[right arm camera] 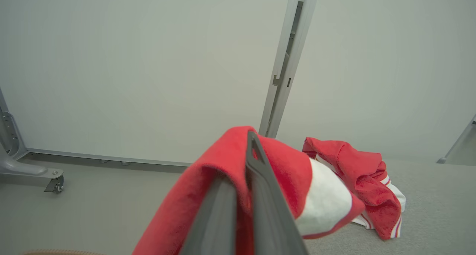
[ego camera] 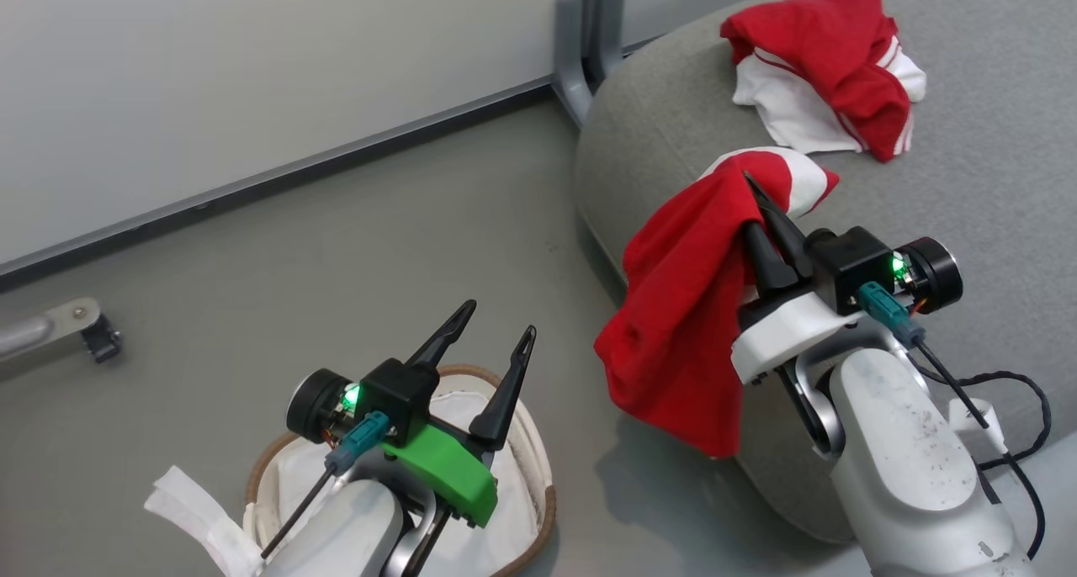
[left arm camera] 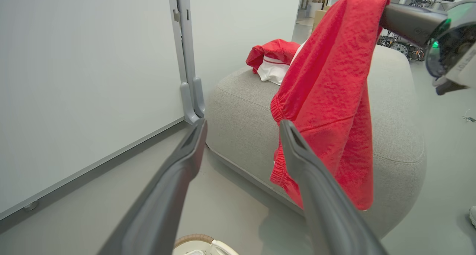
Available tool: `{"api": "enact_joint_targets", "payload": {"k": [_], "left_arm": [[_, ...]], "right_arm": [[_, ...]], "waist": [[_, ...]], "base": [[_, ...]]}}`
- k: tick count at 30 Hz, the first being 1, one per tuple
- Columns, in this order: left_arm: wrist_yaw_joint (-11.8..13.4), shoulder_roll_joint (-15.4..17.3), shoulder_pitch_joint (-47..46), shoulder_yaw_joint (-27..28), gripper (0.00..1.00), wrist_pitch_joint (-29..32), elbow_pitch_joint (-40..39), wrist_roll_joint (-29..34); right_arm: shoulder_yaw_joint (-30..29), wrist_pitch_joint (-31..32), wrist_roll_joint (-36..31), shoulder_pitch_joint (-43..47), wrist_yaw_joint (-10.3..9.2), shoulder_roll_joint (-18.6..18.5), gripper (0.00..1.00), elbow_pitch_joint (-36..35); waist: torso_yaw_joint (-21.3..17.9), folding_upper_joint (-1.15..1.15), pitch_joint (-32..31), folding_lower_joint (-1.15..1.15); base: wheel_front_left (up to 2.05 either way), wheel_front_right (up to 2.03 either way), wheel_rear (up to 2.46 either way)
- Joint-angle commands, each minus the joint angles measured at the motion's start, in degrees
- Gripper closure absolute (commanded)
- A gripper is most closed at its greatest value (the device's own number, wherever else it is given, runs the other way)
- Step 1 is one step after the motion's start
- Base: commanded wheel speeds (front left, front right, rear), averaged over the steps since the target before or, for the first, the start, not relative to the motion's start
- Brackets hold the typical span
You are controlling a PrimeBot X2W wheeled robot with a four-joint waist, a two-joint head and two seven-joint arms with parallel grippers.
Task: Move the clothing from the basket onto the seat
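Red clothing point(ego camera: 673, 308), two pieces: one on seat point(ego camera: 993, 224), one pinched in right tool point(ego camera: 749, 180); left tool point(ego camera: 498, 318) wide.

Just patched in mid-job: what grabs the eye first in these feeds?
A bright red garment dangles from the shut right gripper at the grey seat's edge. A second red-and-white garment lies crumpled further back on the seat. The left gripper hovers open above the basket.
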Motion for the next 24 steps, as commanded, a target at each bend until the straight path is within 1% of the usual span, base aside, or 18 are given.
{"api": "enact_joint_targets", "payload": {"k": [1,4,7,11,15,18,20,24], "left_arm": [[-0.3,0.32,0.33,0.18,0.0,-0.19,0.04,0.75],[-0.58,0.24,-0.09,0.06,0.0,-0.15,0.26,1.04],[-0.79,0.11,-0.42,0.02,0.0,-0.12,0.37,1.12],[-1.02,-0.02,-1.0,-0.12,0.0,-0.12,0.22,1.53],[-1.36,0.0,-1.53,-0.24,0.0,-0.13,-0.25,2.07],[-1.5,0.05,-1.69,-0.52,0.0,-0.13,-0.42,2.26],[-1.37,0.02,-2.04,-0.59,0.0,-0.13,-0.64,2.55],[-1.07,0.27,-2.71,-0.6,0.0,-0.13,-1.38,3.18]], "right_arm": [[-0.1,-0.13,0.37,0.68,-0.08,-0.1,1.0,-0.35],[-0.26,-0.13,0.6,0.94,-0.08,-0.06,1.0,-0.36],[-0.5,-0.13,0.79,1.19,-0.08,-0.1,1.0,-0.51],[-1.14,-0.13,-0.12,0.77,-0.08,-0.07,1.0,0.02],[-1.67,-0.13,0.17,-1.98,-0.08,-0.69,1.0,0.35],[-1.81,-0.13,0.83,-5.23,-0.08,-2.41,1.0,0.95],[-2.44,-0.13,2.53,-8.15,-0.08,-3.56,1.0,1.24],[-3.13,0.72,4.15,-15.99,-0.08,-8.52,1.0,1.62]], "waist": [[-6.94,0.0,2.97,0.0],[-8.64,0.0,3.69,0.0],[-9.37,0.0,4.17,0.0],[-9.29,0.0,4.92,0.0],[-8.38,0.0,5.99,0.0],[-7.18,0.0,7.05,0.0],[-6.16,0.0,7.88,0.0],[-3.81,0.0,9.84,0.0]], "base": [[0.0,0.0,0.0],[0.0,0.0,0.0],[0.0,0.0,0.0],[0.0,0.0,0.0],[0.0,0.0,0.0],[0.0,0.0,0.0],[0.0,0.0,0.0],[0.0,0.0,0.0]]}}
